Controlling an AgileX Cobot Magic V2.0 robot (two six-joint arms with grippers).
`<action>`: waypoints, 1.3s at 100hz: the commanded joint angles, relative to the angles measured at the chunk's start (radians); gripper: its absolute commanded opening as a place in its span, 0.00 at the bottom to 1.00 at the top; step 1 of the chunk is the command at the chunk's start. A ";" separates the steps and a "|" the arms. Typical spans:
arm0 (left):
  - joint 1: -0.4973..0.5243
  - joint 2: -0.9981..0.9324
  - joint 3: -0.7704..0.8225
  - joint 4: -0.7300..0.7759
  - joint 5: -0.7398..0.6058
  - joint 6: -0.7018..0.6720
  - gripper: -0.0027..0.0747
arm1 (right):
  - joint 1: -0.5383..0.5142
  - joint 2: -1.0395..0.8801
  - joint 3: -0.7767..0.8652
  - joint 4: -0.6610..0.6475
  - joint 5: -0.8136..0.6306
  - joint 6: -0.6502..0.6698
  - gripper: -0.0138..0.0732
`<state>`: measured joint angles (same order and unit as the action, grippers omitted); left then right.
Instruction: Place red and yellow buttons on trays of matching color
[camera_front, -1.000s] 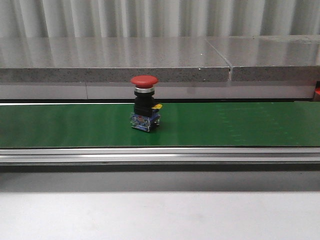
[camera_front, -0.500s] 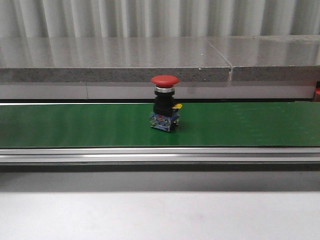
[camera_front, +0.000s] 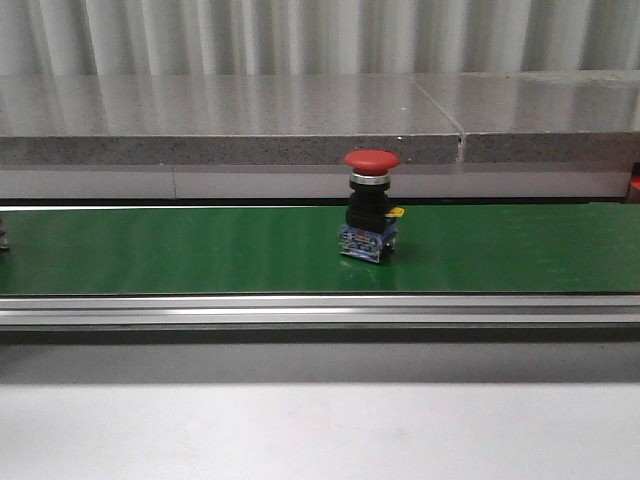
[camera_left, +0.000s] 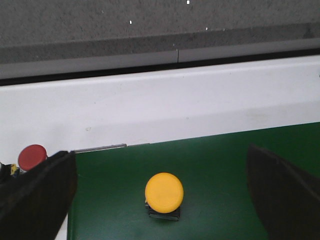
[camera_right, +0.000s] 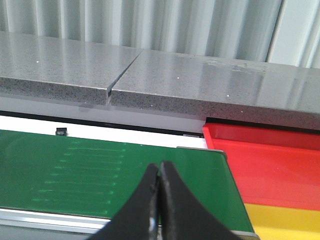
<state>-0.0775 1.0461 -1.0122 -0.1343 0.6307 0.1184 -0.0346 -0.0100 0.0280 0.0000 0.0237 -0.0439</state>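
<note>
A red button (camera_front: 371, 205) with a black and blue base stands upright on the green belt (camera_front: 200, 250), a little right of the middle in the front view. In the left wrist view a yellow button (camera_left: 164, 192) stands on the belt between my left gripper's (camera_left: 160, 170) wide-open fingers (camera_left: 35, 200), apart from both. A red button cap (camera_left: 32, 156) shows beside the belt's end, partly hidden by a finger. My right gripper (camera_right: 160, 167) is shut and empty above the belt (camera_right: 75, 170), near the red tray (camera_right: 270, 160) and the yellow tray (camera_right: 285, 220).
A grey stone ledge (camera_front: 230, 120) runs behind the belt and a metal rail (camera_front: 320, 310) along its front. A small object (camera_front: 2, 240) shows at the belt's left edge in the front view. Neither arm shows in the front view.
The red button has travelled to the right along the belt. A small object has come into view at the belt's left edge.
</note>
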 joint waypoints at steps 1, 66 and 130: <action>-0.008 -0.103 0.039 -0.013 -0.107 0.003 0.85 | 0.004 -0.016 -0.006 0.000 -0.079 -0.002 0.08; -0.006 -0.597 0.473 -0.013 -0.222 0.003 0.01 | 0.004 0.029 -0.173 0.005 0.047 0.002 0.08; -0.006 -0.595 0.473 -0.007 -0.234 0.003 0.01 | 0.004 0.704 -0.833 0.005 0.734 0.002 0.08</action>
<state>-0.0775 0.4456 -0.5121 -0.1343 0.4782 0.1190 -0.0346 0.6309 -0.7416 0.0053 0.7704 -0.0417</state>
